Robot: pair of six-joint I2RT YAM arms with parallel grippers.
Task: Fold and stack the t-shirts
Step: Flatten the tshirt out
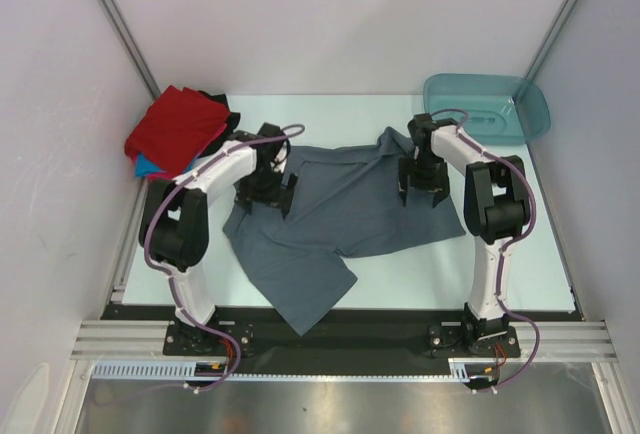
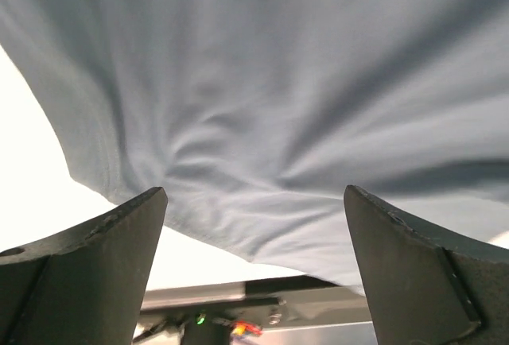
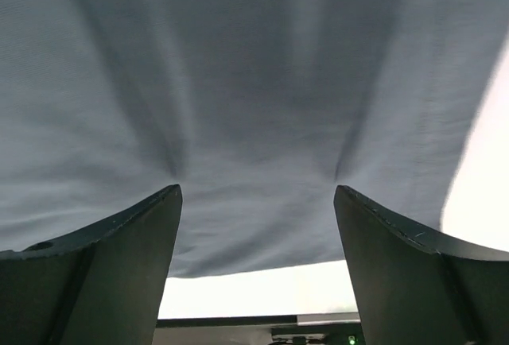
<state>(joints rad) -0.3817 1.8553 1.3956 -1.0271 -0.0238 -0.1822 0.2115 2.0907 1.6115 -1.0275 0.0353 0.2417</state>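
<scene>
Both tools stand with jaws spread wide and nothing between them: the left gripper (image 2: pixel 254 194) hovers tips-down above and the right gripper (image 3: pixel 256 190) is tips-down on the slate grey-blue t-shirt (image 1: pixel 345 216), which lies spread beneath and ahead of each. Creases fan out from the fingertips. It looks light, thin and limp, likely to bunch and drape rather than hold shape. I'd pinch the cloth's edge showing just behind each tool's tips, not the flat middle.

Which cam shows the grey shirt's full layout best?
Top external: the whole grey t-shirt is in frame, spread out and rumpled. Each wrist view shows only a close patch of wrinkled cloth and one edge.
</scene>
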